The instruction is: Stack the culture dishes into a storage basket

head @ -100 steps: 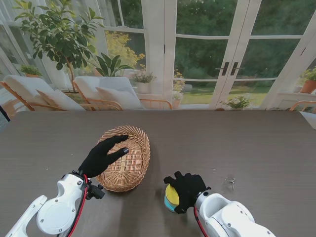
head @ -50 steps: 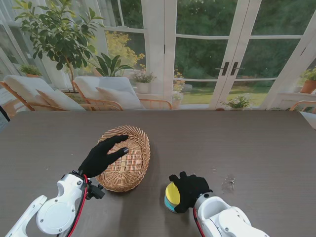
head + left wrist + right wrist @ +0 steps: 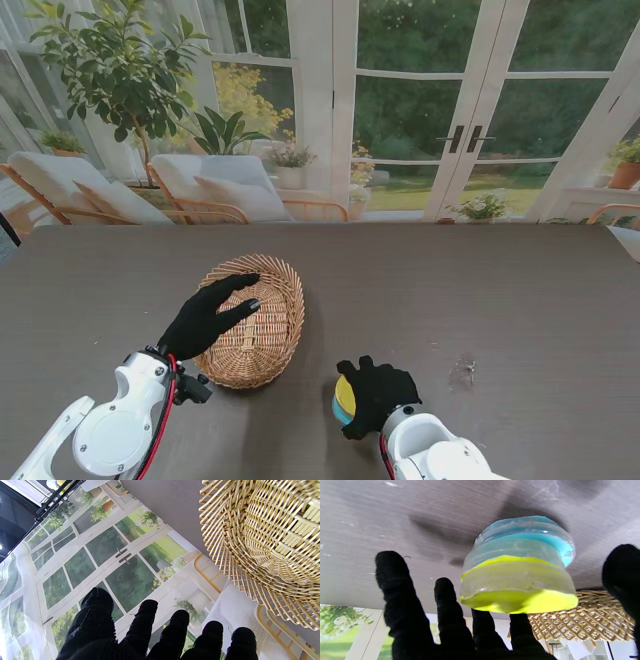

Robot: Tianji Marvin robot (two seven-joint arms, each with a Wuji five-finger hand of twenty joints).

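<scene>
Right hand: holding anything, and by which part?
Right hand covers the stacked culture dishes, yellow on top; fingers look spread around them, so a closed hold cannot be told.

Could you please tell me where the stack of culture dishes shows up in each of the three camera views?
Stand view: the stack of culture dishes sits near me, right of the wicker basket, beside the right hand.
Left wrist view: not in it; only the basket and the left hand.
Right wrist view: centre of the picture, yellow dish over blue.
Shared landmark: the basket.
</scene>
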